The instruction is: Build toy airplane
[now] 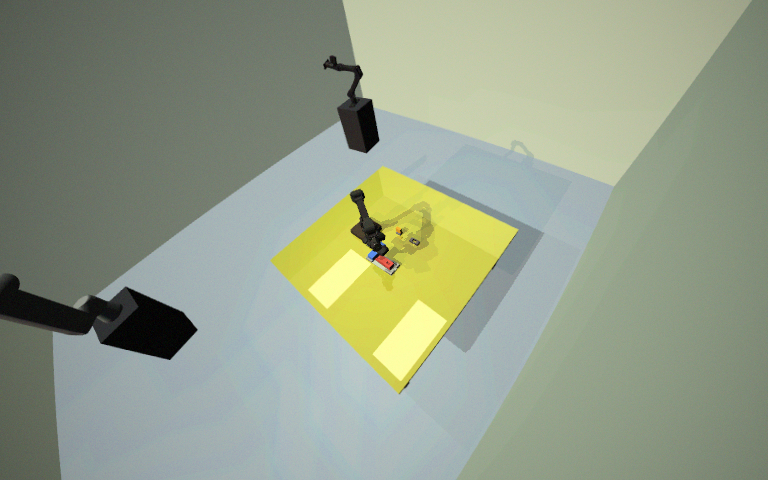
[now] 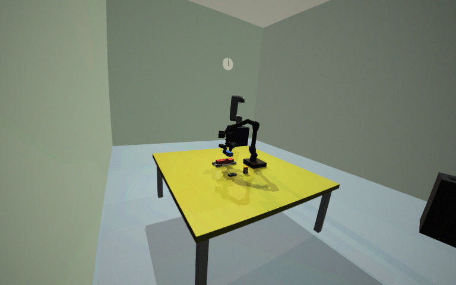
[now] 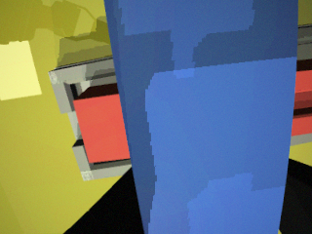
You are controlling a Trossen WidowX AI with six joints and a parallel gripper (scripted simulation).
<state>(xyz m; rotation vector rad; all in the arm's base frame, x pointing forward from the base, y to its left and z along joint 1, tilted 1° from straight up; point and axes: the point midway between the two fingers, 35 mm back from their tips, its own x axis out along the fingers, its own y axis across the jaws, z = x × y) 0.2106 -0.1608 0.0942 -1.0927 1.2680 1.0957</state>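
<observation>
The blue wing [image 1: 372,255] [image 2: 228,153] [image 3: 219,122] is between the fingers of my gripper [image 2: 228,150] [image 3: 198,167], which is shut on it. The wing lies crosswise above the red fuselage [image 1: 384,262] [image 2: 224,161] [image 3: 102,129], with a gap below it in the exterior view. The fuselage lies in the grey cradle [image 3: 59,93]. The wing hides the middle of the fuselage in the wrist view, and its tab and the wing socket cannot be seen. The orange tail fin [image 1: 399,230] [image 2: 245,168] stands apart, near the arm's base.
A small dark holder [image 1: 414,242] [image 2: 231,174] lies on the yellow table [image 1: 340,339] [image 2: 195,215] near the tail fin. The arm's base [image 2: 254,162] stands behind the tail fin in the exterior view. Two other arms on black pedestals stand away from the table.
</observation>
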